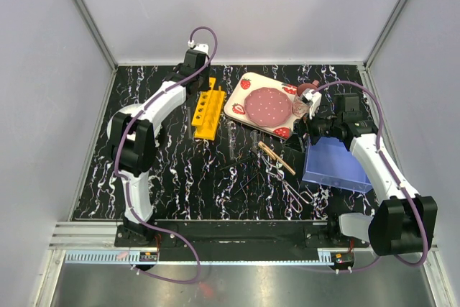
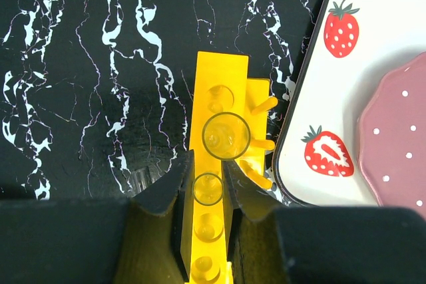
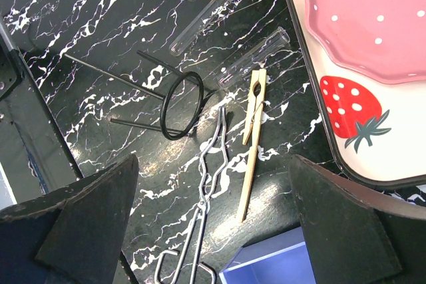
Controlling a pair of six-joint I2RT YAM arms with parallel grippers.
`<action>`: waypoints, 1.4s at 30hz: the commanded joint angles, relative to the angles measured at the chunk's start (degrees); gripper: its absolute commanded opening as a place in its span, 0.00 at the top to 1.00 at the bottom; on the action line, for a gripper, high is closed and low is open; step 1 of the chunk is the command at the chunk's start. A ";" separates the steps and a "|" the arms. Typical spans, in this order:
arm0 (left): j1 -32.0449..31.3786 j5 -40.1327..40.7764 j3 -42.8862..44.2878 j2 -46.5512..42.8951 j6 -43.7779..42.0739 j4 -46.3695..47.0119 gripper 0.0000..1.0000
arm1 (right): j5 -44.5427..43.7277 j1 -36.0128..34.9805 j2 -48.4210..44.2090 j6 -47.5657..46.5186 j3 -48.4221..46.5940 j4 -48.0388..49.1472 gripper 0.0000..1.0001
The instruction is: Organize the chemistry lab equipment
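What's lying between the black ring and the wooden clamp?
The silvery forceps lie between the black ring and wooden clamp, seen from the right wrist.

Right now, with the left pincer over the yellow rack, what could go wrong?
1. The glass tube in the left pincer sits close beside a second tube standing in the yellow rack; the glass could knock.
2. Two loose tubes lie flat near the open right pincer; a nudge might roll them.

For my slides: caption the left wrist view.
Left gripper grips a clear glass tube at the yellow rack, beside a wider seated tube.
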State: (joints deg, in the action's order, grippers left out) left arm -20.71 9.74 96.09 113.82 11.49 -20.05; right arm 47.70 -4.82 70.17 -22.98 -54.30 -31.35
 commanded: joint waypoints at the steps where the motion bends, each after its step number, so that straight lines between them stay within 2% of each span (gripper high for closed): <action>1: -0.21 1.87 2.52 0.44 -0.59 1.60 0.82 | 1.17 0.16 0.40 -1.10 -1.07 0.24 0.00; 22: -0.38 2.04 -3.19 -2.11 1.35 4.76 0.78 | 1.25 0.25 0.93 -1.27 -1.07 0.07 0.00; 27: -0.38 2.65 -3.63 -4.04 2.14 4.85 0.66 | 1.25 0.16 1.11 -1.36 -0.98 0.15 0.00; 32: -0.38 3.10 -4.33 -8.16 2.93 4.94 0.48 | 1.16 0.16 1.20 -1.54 -1.07 -0.11 0.00; 37: -0.38 2.57 -6.26 -12.82 2.84 4.67 0.39 | 1.16 0.16 1.11 -2.24 -0.89 -0.46 0.00; 41: -0.30 2.48 -10.39 -18.44 2.58 5.11 0.26 | 1.51 0.42 0.84 -3.21 -0.63 -0.81 0.00; 42: 0.05 2.48 -11.36 -20.81 2.66 5.37 0.16 | 1.78 0.51 0.58 -3.64 -0.45 -0.90 0.00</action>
State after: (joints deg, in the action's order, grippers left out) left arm -20.99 11.09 87.48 100.36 14.09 -17.12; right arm 47.70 -4.69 71.24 -24.45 -54.30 -32.08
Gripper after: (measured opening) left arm 0.730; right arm 0.994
